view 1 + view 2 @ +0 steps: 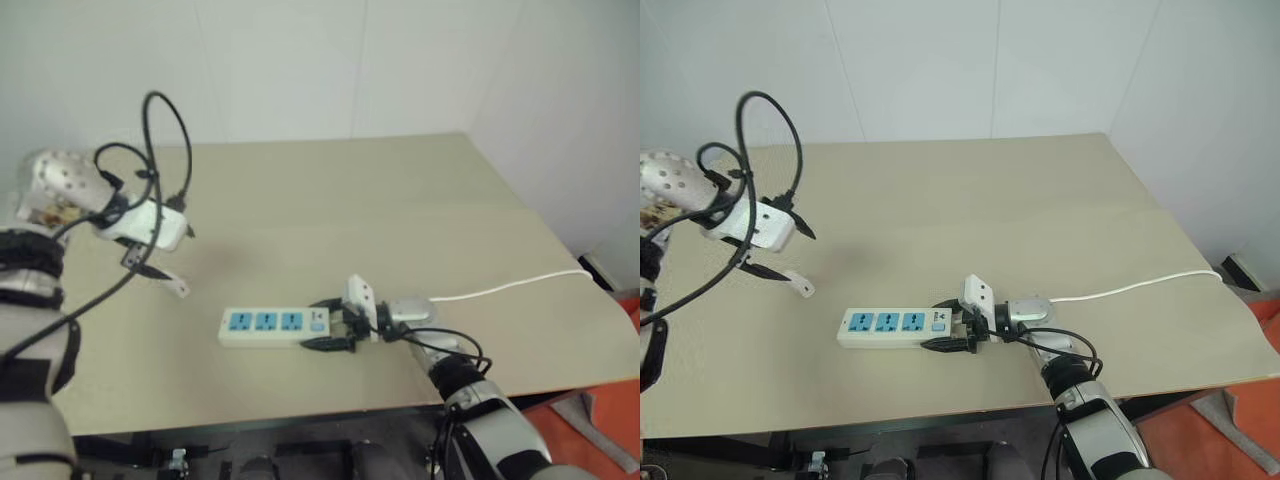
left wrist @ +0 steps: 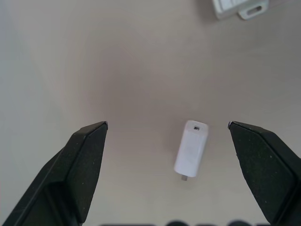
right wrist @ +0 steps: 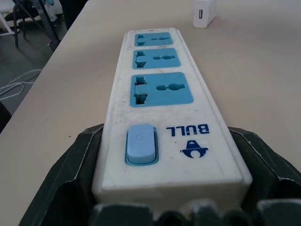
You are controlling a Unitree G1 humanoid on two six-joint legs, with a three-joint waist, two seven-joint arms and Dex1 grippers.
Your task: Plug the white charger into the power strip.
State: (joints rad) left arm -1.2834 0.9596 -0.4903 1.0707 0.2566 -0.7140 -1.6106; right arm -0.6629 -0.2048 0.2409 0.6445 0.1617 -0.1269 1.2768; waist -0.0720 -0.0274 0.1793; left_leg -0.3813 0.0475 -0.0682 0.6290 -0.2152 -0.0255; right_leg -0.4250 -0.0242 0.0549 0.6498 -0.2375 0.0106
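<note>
- My right hand [image 1: 952,334] grips the switch end of the power strip [image 1: 890,326], one black finger on each long side, the jaws about as wide as the strip.
- The power strip lies flat near the table's [image 1: 400,200] front edge, its three blue sockets facing up; its thin white cable [image 1: 510,287] runs off toward the right edge.
- My left hand [image 2: 167,174] hangs above the table, pointing down, fingers spread wide and holding nothing.
- The white charger [image 2: 190,148] lies on its side on the bare table below and between those fingers, well apart from the strip.
- There is plenty of bare table behind and to the right of the strip.
- In the head views the charger [image 1: 800,285] is small and hard to make out.
</note>
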